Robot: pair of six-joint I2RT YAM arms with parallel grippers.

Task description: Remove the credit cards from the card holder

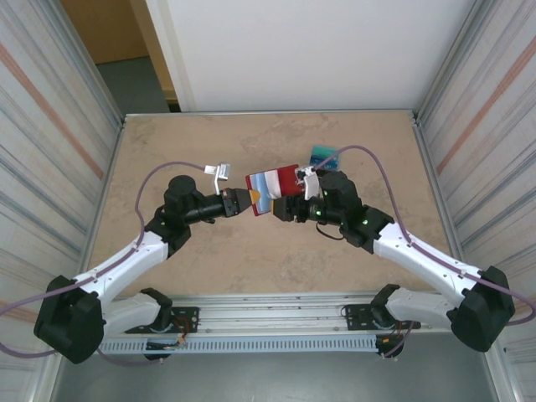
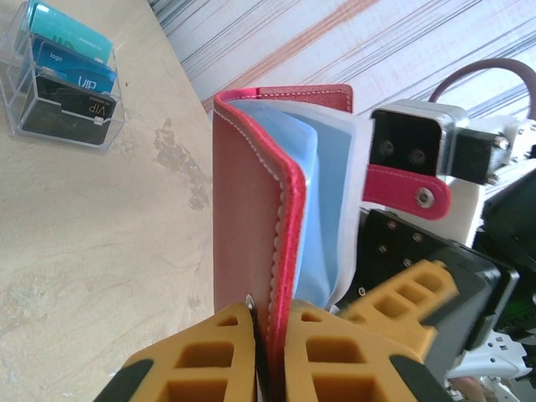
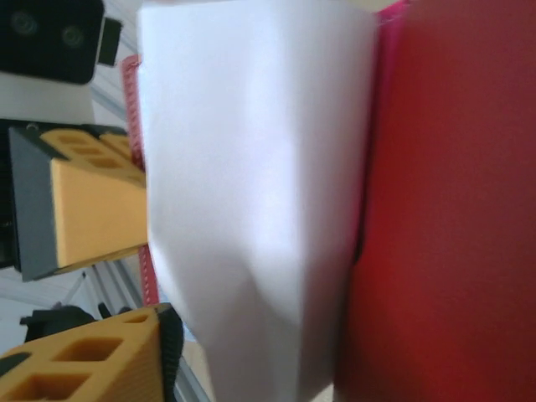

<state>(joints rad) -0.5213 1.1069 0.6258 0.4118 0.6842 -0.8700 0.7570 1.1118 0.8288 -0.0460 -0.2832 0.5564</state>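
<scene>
Top view. We see the card holder (image 1: 272, 191) at mid-table (image 1: 209, 260), spread open between the two arms, red cover and pale pockets facing up. The left gripper (image 1: 254, 201) meets its left edge and the right gripper (image 1: 290, 204) sits at its front edge. The credit cards (image 1: 325, 155) are just beyond the right gripper, apart from the holder.

Left wrist. The left gripper (image 2: 270, 335) is clamped on the edge of one red cover, its yellow fingers (image 2: 209, 360) pressed together with the leather between them. The card holder (image 2: 243, 218) stands upright, its blue-grey pockets fanned out to the right. The snap tab (image 2: 406, 186) sticks out over the right arm's hardware. One yellow finger (image 2: 408, 300) of the right gripper lies next to the lower pocket edge; we cannot tell whether that gripper is holding anything or standing free. The credit cards (image 2: 71, 79), teal, blue and black, stand in a clear stand (image 2: 12, 92) on the table (image 2: 100, 251), well apart.

Right wrist. Very close: a pale pocket leaf (image 3: 251, 209) beside the red cover (image 3: 452, 209). Yellow fingers (image 3: 92, 209) show at left.
</scene>
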